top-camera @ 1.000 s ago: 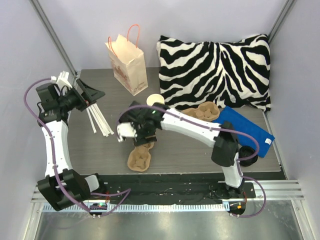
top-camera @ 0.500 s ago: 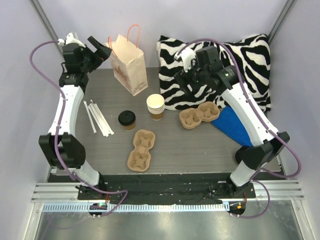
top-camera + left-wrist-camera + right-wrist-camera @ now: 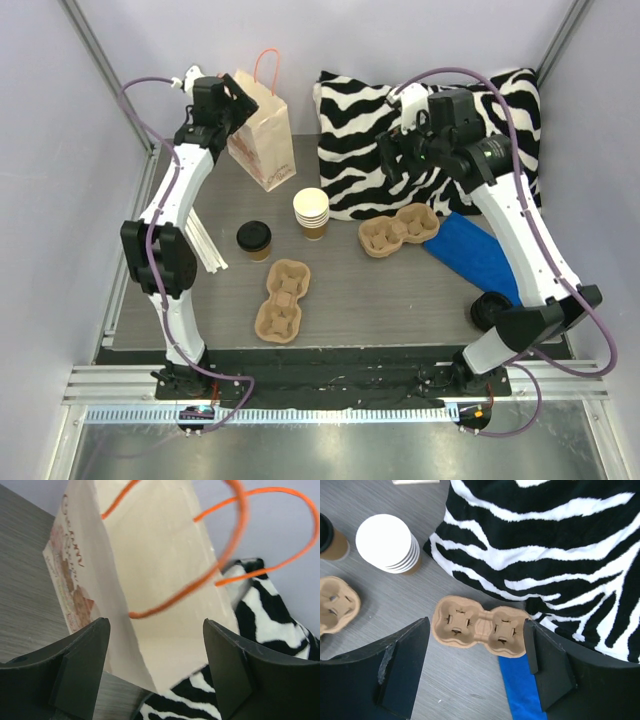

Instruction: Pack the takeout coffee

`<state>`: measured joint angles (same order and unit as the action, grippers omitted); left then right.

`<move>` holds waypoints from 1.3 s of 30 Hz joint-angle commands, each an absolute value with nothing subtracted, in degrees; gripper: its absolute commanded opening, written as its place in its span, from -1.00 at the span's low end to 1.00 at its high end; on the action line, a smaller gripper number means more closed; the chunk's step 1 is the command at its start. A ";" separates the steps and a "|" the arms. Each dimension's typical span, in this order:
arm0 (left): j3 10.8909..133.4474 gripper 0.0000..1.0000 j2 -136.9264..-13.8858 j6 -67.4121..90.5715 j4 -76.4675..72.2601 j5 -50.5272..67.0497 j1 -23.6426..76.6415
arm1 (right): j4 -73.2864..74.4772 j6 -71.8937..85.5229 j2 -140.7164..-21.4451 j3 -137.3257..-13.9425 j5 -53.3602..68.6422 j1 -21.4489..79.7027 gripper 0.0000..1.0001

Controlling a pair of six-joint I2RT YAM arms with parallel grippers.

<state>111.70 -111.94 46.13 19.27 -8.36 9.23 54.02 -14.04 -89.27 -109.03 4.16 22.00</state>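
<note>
Vs 1.0 s ago: the left arm is no longer low at the worktop (image 3: 400, 290) left edge. The left gripper (image 3: 224, 100) is up at the paper bag (image 3: 262, 135) top, closer than 0.5 s ago. The right arm is off the centre, and the right gripper (image 3: 400, 158) hangs over the zebra pillow (image 3: 350, 150). The takeout coffee (image 3: 254, 240), hidden then, is exposed.

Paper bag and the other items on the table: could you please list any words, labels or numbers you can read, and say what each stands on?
Paper bag: reddish-brown lettering and a printed picture on its side, too angled and blurred to read.
Takeout coffee: no text visible.
Stack of cups: no text visible.
Nothing else is readable in any view.
</note>
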 commanded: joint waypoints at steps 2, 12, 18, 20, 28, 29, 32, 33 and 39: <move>115.75 0.53 -114.61 47.03 21.09 -15.82 9.49 | 51.07 -11.25 -82.53 -111.88 3.69 21.62 0.71; 117.59 -0.56 -116.46 43.07 22.24 -15.13 9.49 | 48.34 -12.13 -79.19 -109.51 -5.52 21.45 0.78; 120.14 -1.00 -109.62 37.45 16.79 -11.53 9.23 | 45.27 -10.99 -77.44 -111.88 -14.23 20.66 0.80; 122.16 -1.00 -107.59 36.65 16.52 -9.50 9.31 | 43.95 -10.46 -76.65 -113.11 -14.85 20.65 0.82; 119.46 -1.00 -92.84 33.06 19.51 1.73 13.35 | 40.34 -11.51 -73.22 -117.68 -13.80 20.57 0.87; 118.57 -1.00 -91.07 32.52 19.86 2.28 14.06 | 40.34 -11.77 -73.04 -118.73 -13.62 20.65 0.88; 113.66 -1.00 -84.92 31.82 22.32 5.26 17.30 | 39.99 -12.74 -72.60 -121.72 -12.05 20.65 0.89; 110.16 -1.00 -83.42 31.47 22.85 5.80 18.45 | 39.90 -13.18 -72.34 -122.51 -10.74 20.65 0.89; 91.62 -1.00 -71.82 28.92 22.50 8.70 31.62 | 37.61 -13.71 -69.79 -126.21 2.71 20.65 0.92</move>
<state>102.15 -73.93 31.66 21.10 4.84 25.45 41.34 -12.93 -71.46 -123.48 -6.22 20.75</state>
